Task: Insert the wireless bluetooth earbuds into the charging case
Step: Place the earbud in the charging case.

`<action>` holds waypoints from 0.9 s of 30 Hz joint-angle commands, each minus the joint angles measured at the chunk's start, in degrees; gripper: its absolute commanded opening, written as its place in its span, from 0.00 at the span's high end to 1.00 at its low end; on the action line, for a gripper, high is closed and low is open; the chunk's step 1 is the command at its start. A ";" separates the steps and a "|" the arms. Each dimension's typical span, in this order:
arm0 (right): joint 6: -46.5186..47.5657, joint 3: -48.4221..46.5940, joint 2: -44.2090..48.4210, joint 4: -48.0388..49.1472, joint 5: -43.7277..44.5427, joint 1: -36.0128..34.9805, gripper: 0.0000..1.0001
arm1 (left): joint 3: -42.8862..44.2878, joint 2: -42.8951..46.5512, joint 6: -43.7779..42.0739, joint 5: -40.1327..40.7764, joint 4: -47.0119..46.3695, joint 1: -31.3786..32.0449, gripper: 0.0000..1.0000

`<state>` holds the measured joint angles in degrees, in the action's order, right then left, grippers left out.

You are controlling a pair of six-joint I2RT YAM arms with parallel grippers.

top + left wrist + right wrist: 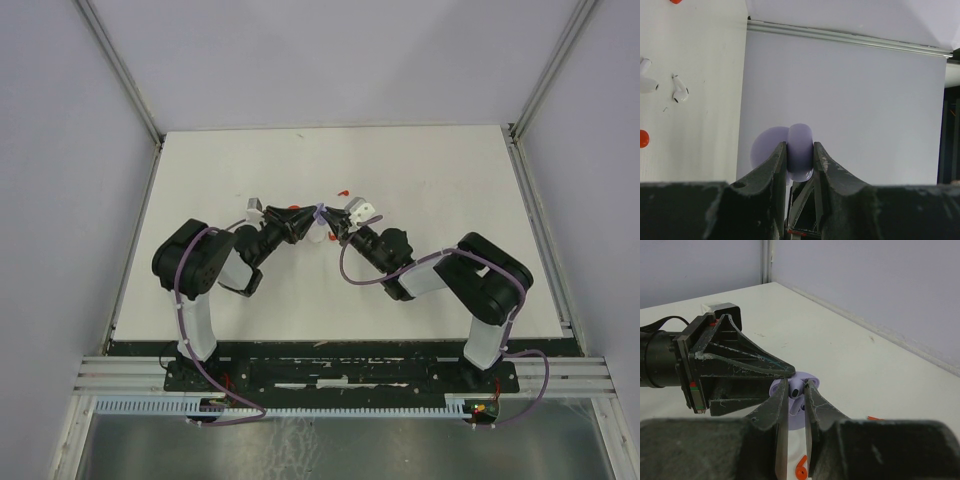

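Observation:
My left gripper [800, 146] is shut on the lavender charging case [800, 160], held edge-on above the table with its lid [765, 147] open. In the right wrist view my right gripper [796, 383] is shut on a lavender earbud [796, 390], right at the open case [798, 420] and beside the left gripper [740, 365]. Whether the earbud touches its socket is hidden. From above, both grippers [305, 215] [333, 220] meet tip to tip at mid-table. Two white earbuds [680, 89] [645, 82] lie loose on the table.
Small red pieces [642, 138] [675, 1] lie near the white earbuds, and another red piece [801, 467] sits below the right fingers. A red piece [343, 190] lies just beyond the grippers. Grey walls and a metal rail [840, 37] bound the white table [440, 180].

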<state>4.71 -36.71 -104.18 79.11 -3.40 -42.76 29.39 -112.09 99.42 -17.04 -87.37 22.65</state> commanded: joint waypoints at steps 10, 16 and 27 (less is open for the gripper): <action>1.60 -1.92 -1.01 3.60 -0.10 -0.48 0.99 | 1.97 -0.34 1.52 -2.12 -7.62 0.80 0.97; 2.09 -1.72 -1.20 3.59 0.55 -0.52 0.99 | 1.90 -0.05 1.39 -2.12 -7.55 0.77 0.97; 2.95 -0.49 -1.18 3.59 1.20 -0.51 0.99 | 1.85 0.29 1.55 -1.94 -7.56 0.75 0.97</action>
<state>7.07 -37.17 -105.08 79.31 -2.57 -43.03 30.06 -112.16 99.44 -18.28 -87.35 23.03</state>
